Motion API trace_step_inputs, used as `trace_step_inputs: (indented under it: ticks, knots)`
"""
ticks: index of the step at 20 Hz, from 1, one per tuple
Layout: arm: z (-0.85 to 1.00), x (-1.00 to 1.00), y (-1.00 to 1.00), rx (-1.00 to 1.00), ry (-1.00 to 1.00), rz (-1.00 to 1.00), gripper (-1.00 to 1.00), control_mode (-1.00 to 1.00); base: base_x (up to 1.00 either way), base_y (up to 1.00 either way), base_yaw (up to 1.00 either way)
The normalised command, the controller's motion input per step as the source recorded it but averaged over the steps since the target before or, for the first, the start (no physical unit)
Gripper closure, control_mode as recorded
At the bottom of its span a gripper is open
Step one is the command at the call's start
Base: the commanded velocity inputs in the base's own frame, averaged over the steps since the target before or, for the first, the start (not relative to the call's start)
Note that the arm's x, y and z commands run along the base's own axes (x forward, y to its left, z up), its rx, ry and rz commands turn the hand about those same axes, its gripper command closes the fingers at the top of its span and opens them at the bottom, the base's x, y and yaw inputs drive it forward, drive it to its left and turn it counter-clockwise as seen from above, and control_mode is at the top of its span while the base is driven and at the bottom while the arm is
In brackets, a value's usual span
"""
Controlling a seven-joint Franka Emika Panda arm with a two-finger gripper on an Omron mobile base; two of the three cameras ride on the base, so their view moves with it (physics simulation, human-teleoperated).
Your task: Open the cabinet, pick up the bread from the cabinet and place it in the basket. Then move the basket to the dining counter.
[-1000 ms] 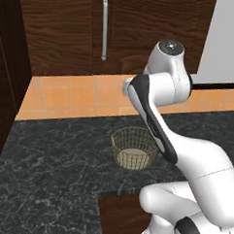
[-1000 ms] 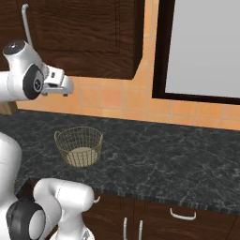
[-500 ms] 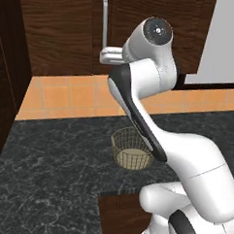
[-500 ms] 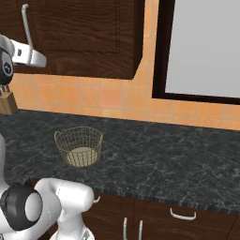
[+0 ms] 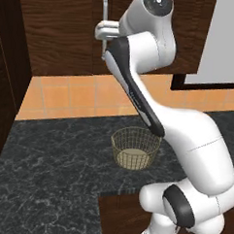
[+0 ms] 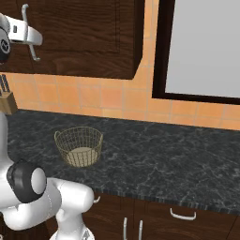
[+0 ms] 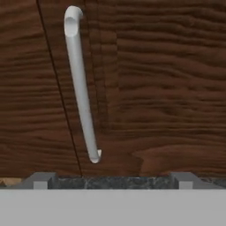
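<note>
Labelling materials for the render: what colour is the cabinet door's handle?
Pale silver-grey, a smooth bar handle against dark brown wood grain; clearest in the hand view.

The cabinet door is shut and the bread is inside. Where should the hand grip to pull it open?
Grip the cabinet's silver bar handle around its middle, coming straight at the door front. The bar runs upright and stands off the wood, so the open hand can put one finger on each side of it.

Cabinet (image 7: 154, 88): dark brown wood grain, horizontal streaks; handle (image 7: 80, 84) matte silver. Basket (image 5: 135, 148): tan wire mesh, pale cream base. Bench (image 6: 154, 159): black with grey marble veining. Backsplash (image 6: 108, 97): orange square tiles, lighter grout. Lower drawers (image 6: 187, 218): dark brown, silver pulls. Knife block (image 6: 6, 102): light wood, dark handles. Window frame (image 6: 157, 51): near-black, pane flat grey.
</note>
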Motion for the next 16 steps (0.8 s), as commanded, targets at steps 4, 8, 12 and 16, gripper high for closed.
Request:
trace_step_inputs:
  ticks: [4, 8, 12, 16]
  knots:
    - [0.00, 0.50, 0.27, -0.05, 0.00, 0.06, -1.00, -1.00, 0.00, 0.00, 0.00]
    - [0.00, 0.59, 0.22, -0.05, 0.00, 0.03, -1.00, -1.00, 0.00, 0.00, 0.00]
    - [-0.04, 0.46, 0.25, -0.10, 0.00, 0.00, -1.00, -1.00, 0.00, 0.00, 0.00]
    - [-0.07, 0.36, 0.26, -0.11, 0.00, 0.00, -1.00, -1.00, 0.00, 0.00, 0.00]
